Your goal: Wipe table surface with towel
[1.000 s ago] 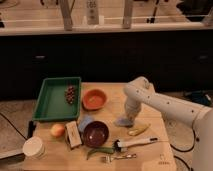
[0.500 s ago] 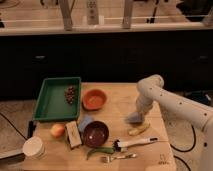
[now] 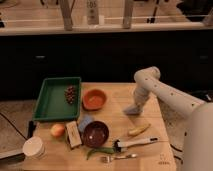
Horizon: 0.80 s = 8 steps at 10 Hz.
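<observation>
One pale towel seems to lie bunched under the gripper, right of centre in the frame, on the table. The gripper is closed on it. We judge the towel light and soft, best pinched at its raised middle.

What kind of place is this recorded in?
Likely a lab or office kitchen mock-up: wooden table with a green tray and orange bowl, counter ledge behind. The gripper is down near the table's right side.

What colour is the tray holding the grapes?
Green: the tray shows plainly in the camera view. The gripper is low over the table, away from it.
</observation>
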Each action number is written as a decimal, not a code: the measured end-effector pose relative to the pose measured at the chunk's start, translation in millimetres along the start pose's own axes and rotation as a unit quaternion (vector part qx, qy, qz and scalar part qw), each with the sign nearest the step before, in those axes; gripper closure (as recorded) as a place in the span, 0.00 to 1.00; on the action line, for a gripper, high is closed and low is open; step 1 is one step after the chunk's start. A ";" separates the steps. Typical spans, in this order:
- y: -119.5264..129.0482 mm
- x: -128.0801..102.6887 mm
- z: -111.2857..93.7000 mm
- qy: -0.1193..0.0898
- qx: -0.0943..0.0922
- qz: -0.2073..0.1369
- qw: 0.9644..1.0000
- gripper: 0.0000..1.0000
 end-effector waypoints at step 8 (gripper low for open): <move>-58.9 -18.4 -5.2 -0.020 0.036 -0.055 0.998 1.00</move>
